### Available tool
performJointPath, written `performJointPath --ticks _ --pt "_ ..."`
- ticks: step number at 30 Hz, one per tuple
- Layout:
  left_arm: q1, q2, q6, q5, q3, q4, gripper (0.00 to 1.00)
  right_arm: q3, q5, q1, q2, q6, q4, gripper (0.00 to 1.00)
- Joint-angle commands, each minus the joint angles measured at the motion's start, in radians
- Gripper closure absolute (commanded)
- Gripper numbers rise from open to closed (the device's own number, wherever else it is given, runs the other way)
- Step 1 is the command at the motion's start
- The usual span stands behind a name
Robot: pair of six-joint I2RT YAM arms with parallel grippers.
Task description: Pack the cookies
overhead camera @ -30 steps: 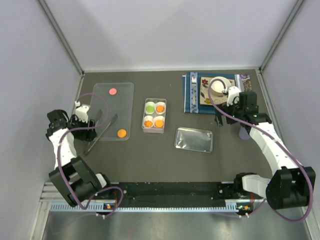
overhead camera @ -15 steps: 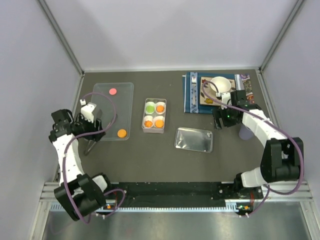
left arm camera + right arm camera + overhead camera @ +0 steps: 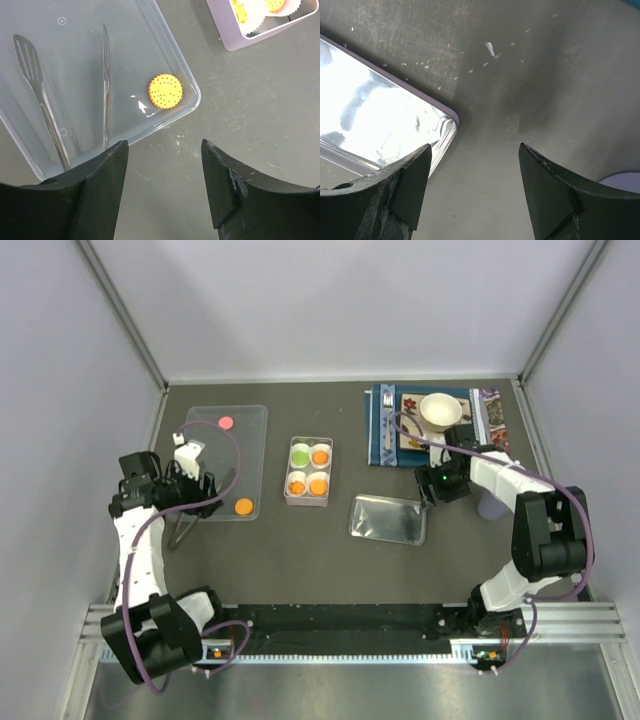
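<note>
Cookies (image 3: 319,454) fill the box's (image 3: 307,503) four cups; an orange cookie (image 3: 165,91) lies in the clear tray's (image 3: 75,65) corner, a pink cookie (image 3: 226,423) farther off. Left jaws hang open, empty, just short of the orange; right jaws, open and empty, beside the lid (image 3: 370,115). Descending, a jaw could catch the tray rim and jolt it.

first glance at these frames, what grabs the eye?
The white four-cup box mid-table, its cups filled with green and orange cookies. Left of it, a clear tray holds one orange cookie at its near corner, close to the open left claw, and a pink cookie at the far end. The open right claw hovers over a shiny silver tray, at its corner.
</note>
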Motion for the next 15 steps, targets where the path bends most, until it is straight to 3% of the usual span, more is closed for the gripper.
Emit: performJointPath --ticks 1,9,15 --pt "-0.012 0.005 -0.027 -0.018 0.022 0.050 0.34 0.042 -0.005 0.032 0.022 0.012 -0.002 0.30" --pt "-0.011 0.009 -0.021 -0.024 0.001 0.059 0.34 0.041 0.036 0.082 0.072 0.021 0.001 0.42" --pt "-0.012 -0.007 -0.007 -0.041 -0.013 0.059 0.34 0.038 0.094 0.116 0.101 0.028 0.007 0.58"
